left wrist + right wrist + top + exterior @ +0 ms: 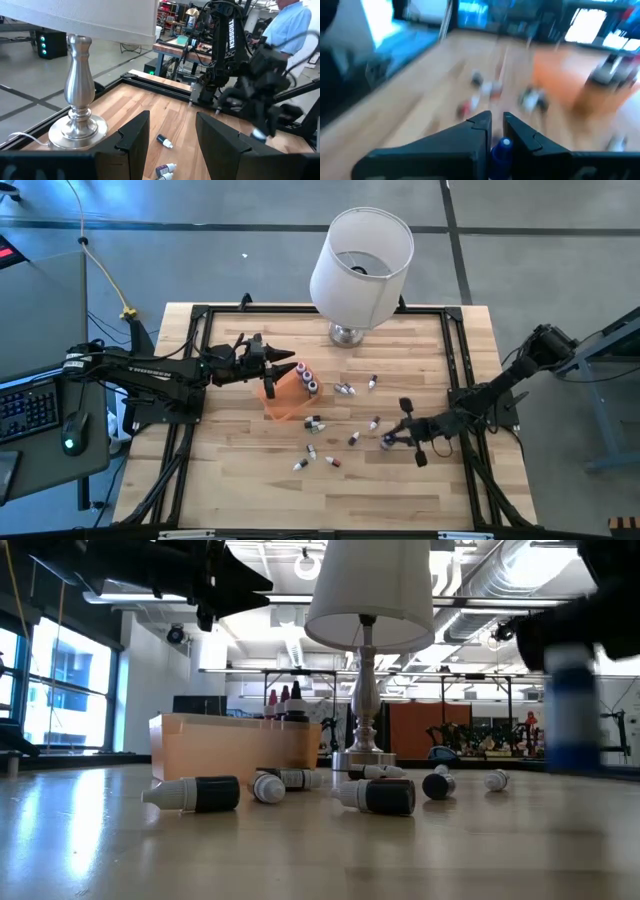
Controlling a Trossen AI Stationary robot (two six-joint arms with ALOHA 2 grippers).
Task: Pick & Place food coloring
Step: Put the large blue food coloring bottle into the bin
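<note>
Several tiny food coloring bottles (345, 389) lie scattered on the wooden table, mostly on their sides (378, 796). A few stand upright in the orange tray (280, 402), with caps showing above its wall (285, 698). My left gripper (288, 367) hovers open above the tray's far part, and its fingers (131, 137) frame loose bottles (165, 141) farther off. My right gripper (392, 440), near the table's right side, is shut on a blue-capped bottle (503, 149). That bottle shows blurred in the low view (572, 715). My right gripper pinches one blue-capped food coloring bottle between its two fingers (480, 125). The blue cap (505, 146) shows in the gap just behind the fingertips. In the low view the bottle hangs upright below the dark fingers. It is off the table.
A big white lampshade lamp (360, 265) stands on a metal base (80, 125) at the table's far edge, just beyond the tray. A black frame rail (455, 370) borders the table. A person in a light blue shirt (290, 30) stands in the room beyond the table.
</note>
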